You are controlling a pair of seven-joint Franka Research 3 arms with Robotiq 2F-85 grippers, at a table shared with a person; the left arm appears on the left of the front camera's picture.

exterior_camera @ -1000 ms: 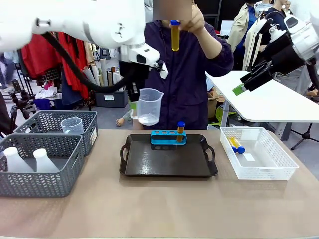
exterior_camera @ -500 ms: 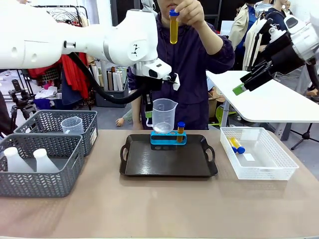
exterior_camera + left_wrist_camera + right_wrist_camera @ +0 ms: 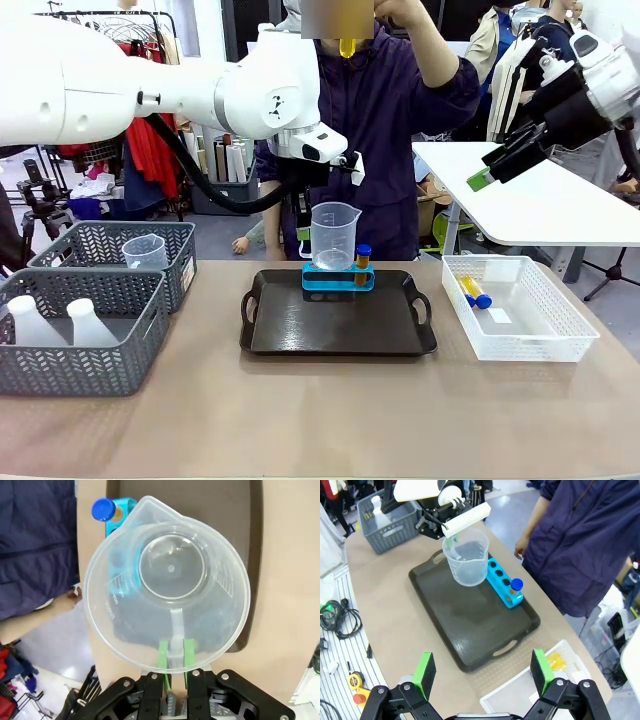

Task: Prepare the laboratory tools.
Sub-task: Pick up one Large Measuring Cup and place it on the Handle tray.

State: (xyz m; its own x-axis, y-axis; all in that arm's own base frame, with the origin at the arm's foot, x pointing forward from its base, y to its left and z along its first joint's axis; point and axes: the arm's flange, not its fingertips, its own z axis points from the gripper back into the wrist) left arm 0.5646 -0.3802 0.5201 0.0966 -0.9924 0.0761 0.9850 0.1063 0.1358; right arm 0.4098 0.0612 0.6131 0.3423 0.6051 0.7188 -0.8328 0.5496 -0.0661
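Hanging from the left gripper (image 3: 176,652), whose green pads are clenched on its handle, the clear handled plastic measuring beaker (image 3: 333,235) is upright over the far edge of the black rectangular tray (image 3: 340,350), close above the blue four-well tube rack (image 3: 325,278). Whether its base touches the rack cannot be told. Over the last second the beaker has travelled rightward and downward from beyond the tray's far-left corner, so delivery to the tray appears nearly done, with set-down and release still to come. Meanwhile the person's hand (image 3: 400,12) has lifted one amber-filled tube with a blue cap (image 3: 347,47) higher. Tubes, four: that one, a second tube (image 3: 363,262) standing in the rack well nearest the right edge of the tabletop (image 3: 300,420), and what look like two more tubes (image 3: 472,290) lying in the white lattice basket (image 3: 560,350) by that edge. Beakers, two: the second beaker (image 3: 145,250) stands in the farther grey woven-pattern basket (image 3: 110,228) near the tabletop's left edge. Translucent white conical flasks, two: one flask (image 3: 30,322) and its twin (image 3: 90,322) share the nearer grey basket (image 3: 80,278). The right gripper (image 3: 482,660) hangs high off the right edge, fingers spread, grasping nothing.
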